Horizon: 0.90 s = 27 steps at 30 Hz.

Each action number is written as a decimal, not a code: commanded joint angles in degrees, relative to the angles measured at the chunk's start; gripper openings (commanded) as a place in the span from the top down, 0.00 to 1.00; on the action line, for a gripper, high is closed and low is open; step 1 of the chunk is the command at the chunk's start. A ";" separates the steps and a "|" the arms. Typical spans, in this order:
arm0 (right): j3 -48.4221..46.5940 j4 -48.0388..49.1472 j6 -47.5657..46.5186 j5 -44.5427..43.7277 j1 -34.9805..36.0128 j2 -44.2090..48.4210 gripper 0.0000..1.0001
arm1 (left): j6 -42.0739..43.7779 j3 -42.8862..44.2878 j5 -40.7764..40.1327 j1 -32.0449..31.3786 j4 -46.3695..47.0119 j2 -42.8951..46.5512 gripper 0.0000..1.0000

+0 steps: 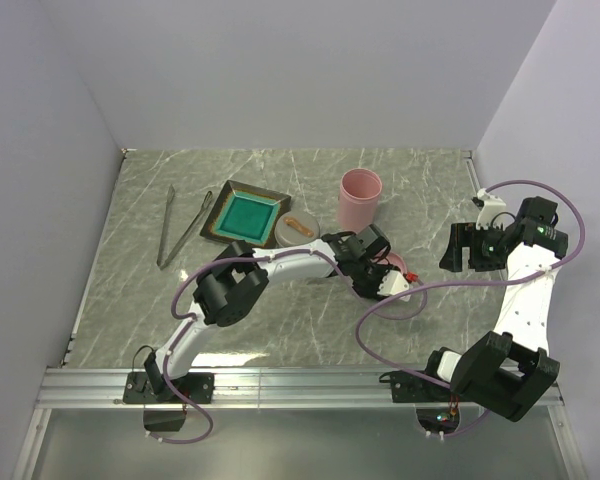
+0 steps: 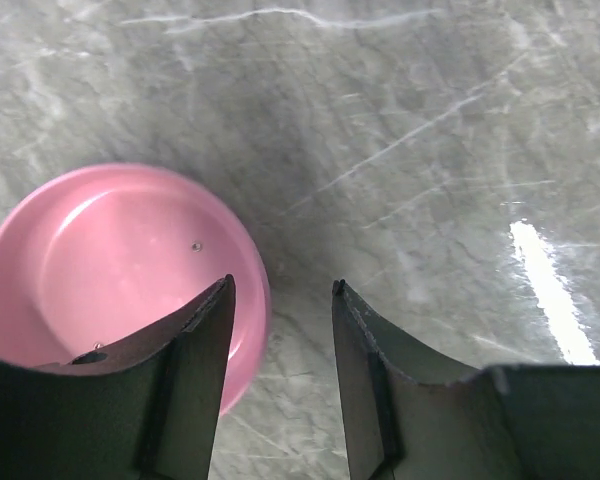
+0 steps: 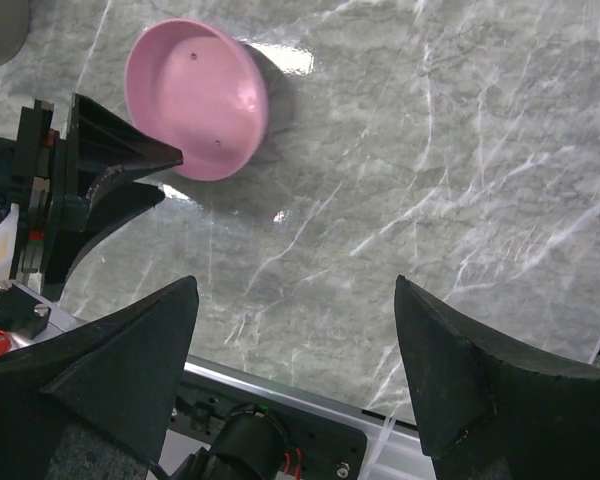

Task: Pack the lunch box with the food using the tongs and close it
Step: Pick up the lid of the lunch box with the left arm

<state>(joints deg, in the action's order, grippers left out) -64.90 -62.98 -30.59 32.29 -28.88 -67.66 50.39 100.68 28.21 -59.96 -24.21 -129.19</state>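
Observation:
The silver tongs lie apart from both arms at the table's left. An orange-red piece of food rests on a round grey dish. The lunch box is a tall pink cup standing upright at the back. A round pink lid lies on the table under my left gripper. That gripper is open: one finger hangs over the lid, the other outside its rim, gripping nothing. My right gripper hovers wide open and empty at the right.
A square dark plate with a teal centre sits between the tongs and the grey dish. The left arm stretches across the table's middle. Purple cables loop near both bases. The metal rail of the near edge shows below the right gripper.

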 commanded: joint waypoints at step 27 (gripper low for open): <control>-5.14 -2.67 -0.53 3.03 -1.70 0.77 0.14 | -2.75 0.48 -4.84 -0.06 2.15 2.17 0.95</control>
<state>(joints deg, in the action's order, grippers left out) -66.11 -64.95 -30.98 32.97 -29.69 -67.66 48.99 101.30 21.87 -60.01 -23.20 -130.89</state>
